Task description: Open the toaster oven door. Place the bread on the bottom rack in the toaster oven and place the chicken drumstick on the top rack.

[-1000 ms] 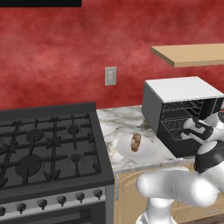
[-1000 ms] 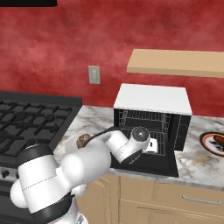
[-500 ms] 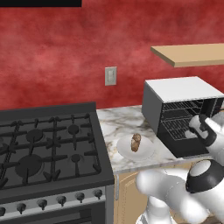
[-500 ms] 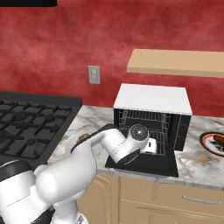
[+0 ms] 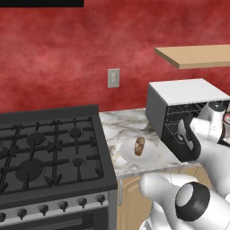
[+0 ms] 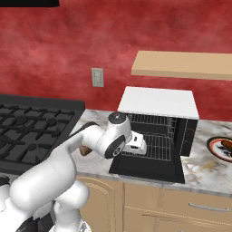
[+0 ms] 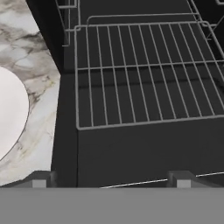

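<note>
The toaster oven (image 6: 158,102) stands on the counter with its white top showing, also in the left base view (image 5: 187,91). The toaster oven door (image 6: 148,166) lies open and flat in front of it. In the hand view a wire rack (image 7: 144,74) sticks out over the door (image 7: 131,153) with nothing on it. My gripper (image 6: 141,145) hovers open just above the door and in front of the racks, with nothing between its fingertips (image 7: 181,178). The bread lies on a white plate (image 5: 150,157) left of the oven.
A black gas stove (image 5: 49,152) fills the counter to the left. A wooden shelf (image 6: 181,64) hangs above the oven. A dark-rimmed plate (image 6: 214,146) with brown food sits at the far right. The white plate's edge (image 7: 11,113) lies close to the door's left side.
The hand has shifted a little to the left in front of the oven and the arm's elbow has swung round. The jaws stayed open; nothing else moved.
</note>
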